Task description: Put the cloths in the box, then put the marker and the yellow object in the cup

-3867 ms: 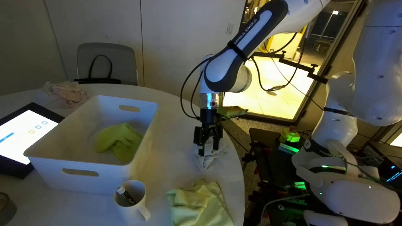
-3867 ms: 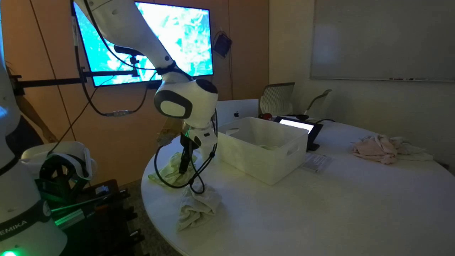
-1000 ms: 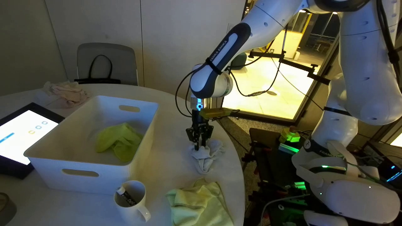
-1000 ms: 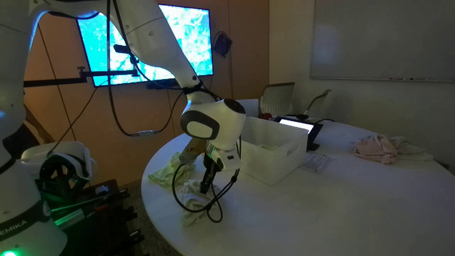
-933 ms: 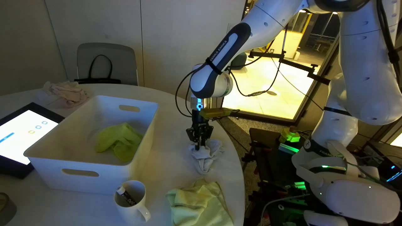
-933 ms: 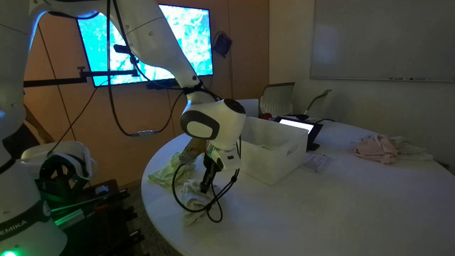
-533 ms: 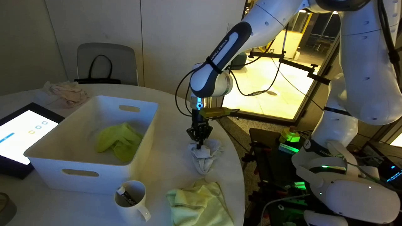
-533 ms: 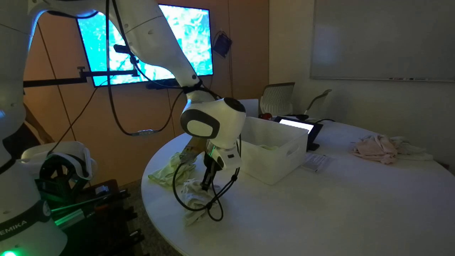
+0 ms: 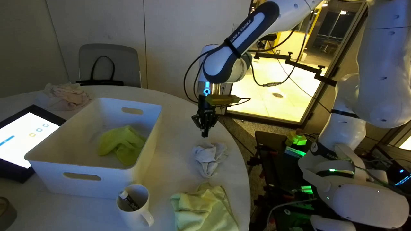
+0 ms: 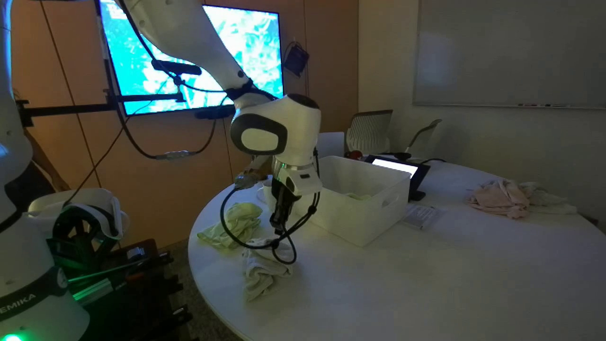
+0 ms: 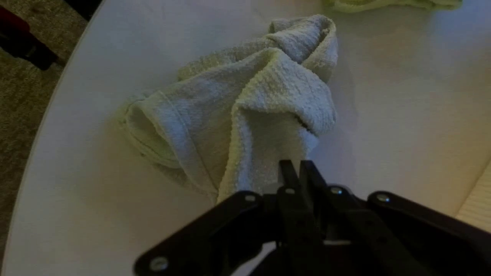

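Note:
In an exterior view my gripper (image 9: 205, 134) hangs above the table, just beyond the white-grey cloth (image 9: 209, 157) and apart from it. In the wrist view the gripper (image 11: 296, 161) has its tips almost together, and only a thin gap with nothing in it shows. That cloth (image 11: 268, 96) lies crumpled on the table. A pale yellow-green cloth (image 9: 205, 208) lies nearer that camera. Inside the white box (image 9: 83, 184) rests a bright yellow-green cloth (image 9: 120, 142). The marker (image 9: 129, 200) leans in the white cup (image 9: 133, 218). The yellow object is beside my wrist, just above the gripper.
A beige-pink fabric heap (image 10: 502, 199) lies across the table. Beside the box stands a tablet with a lit screen (image 9: 27, 138). A dark round item (image 9: 7, 211) is at the table's corner of view. Cables (image 10: 307, 213) loop around the wrist.
The gripper was down at the white-grey cloth, its fingers a little apart, and then closed. Now it has risen off the cloth, which stays on the table.

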